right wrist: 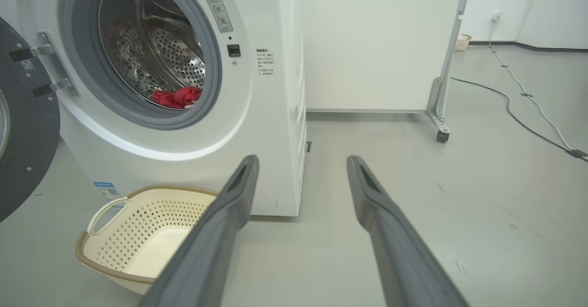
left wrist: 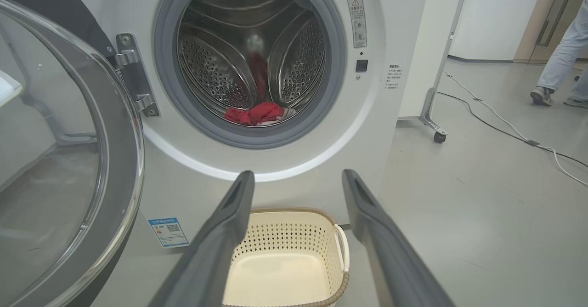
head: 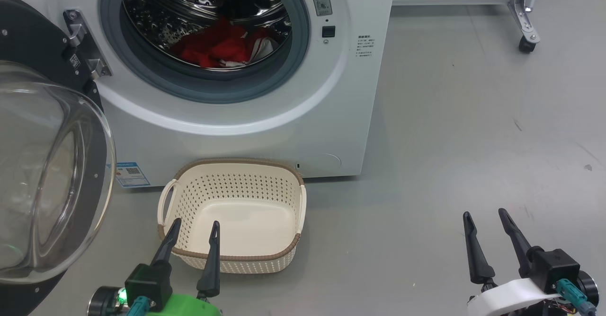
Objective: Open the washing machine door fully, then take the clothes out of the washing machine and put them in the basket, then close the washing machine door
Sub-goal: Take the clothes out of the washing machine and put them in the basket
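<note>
head, door: washing machine door (head: 28,41) stands wide open at left, glass bowl bulging toward the robot.
head, load: clothes (head: 222,46) low in the drum of the washing machine (head: 246,136); basket (head: 236,162) empty, on the floor against its front.
head, tools: left gripper (head: 197,221) spread, empty, by the basket's near-left corner. right gripper (head: 484,213) spread, empty, over bare floor, well apart.
left wrist, risk: door is just beside the reach path, so an arm clip is likely. Fabric could snag on the grey seal (left wrist: 250,137) or drop beside the basket.
left wrist, room: person's legs (left wrist: 558,59) far right; cable (left wrist: 505,125) on the floor.
right wrist, surface: smooth grey floor (right wrist: 459,196), scuffed; the light basket may slide if nudged. Castered frame (right wrist: 438,114) behind the machine.
</note>
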### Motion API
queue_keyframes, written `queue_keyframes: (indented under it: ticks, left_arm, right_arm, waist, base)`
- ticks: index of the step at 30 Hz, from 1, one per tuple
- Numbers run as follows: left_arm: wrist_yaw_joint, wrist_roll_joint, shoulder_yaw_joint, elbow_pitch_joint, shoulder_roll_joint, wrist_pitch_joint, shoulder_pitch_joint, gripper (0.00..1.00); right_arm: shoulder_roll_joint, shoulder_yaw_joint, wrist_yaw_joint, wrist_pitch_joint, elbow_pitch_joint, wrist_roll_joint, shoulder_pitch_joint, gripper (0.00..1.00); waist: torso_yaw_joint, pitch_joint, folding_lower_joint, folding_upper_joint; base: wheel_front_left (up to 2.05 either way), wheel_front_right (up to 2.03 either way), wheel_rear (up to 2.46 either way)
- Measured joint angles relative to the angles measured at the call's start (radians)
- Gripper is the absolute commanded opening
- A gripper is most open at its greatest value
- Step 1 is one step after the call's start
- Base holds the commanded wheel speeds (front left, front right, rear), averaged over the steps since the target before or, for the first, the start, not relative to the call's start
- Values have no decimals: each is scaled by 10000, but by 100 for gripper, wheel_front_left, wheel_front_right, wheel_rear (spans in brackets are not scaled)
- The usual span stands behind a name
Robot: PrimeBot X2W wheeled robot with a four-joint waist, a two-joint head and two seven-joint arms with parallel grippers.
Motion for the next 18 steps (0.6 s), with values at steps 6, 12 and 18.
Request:
queue_keyframes:
  ticks: [6,12,18]
  left_arm:
    - [54,10,-27,-54,0,46,0,100]
    - [134,107,-52,-105,2,81,0,100]
    - [182,107,-77,-159,2,88,0,100]
  right_arm:
    - [0,19,0,0,-52,23,3,100]
    - [4,25,-10,0,-73,23,8,100]
    - [6,42,-12,0,-73,40,12,100]
  waist:
    - [12,-1,0,0]
    - [34,-4,0,0]
    - [53,-5,0,0]
  base:
    - [2,-7,4]
    - [27,-28,1]
    - [52,-52,0]
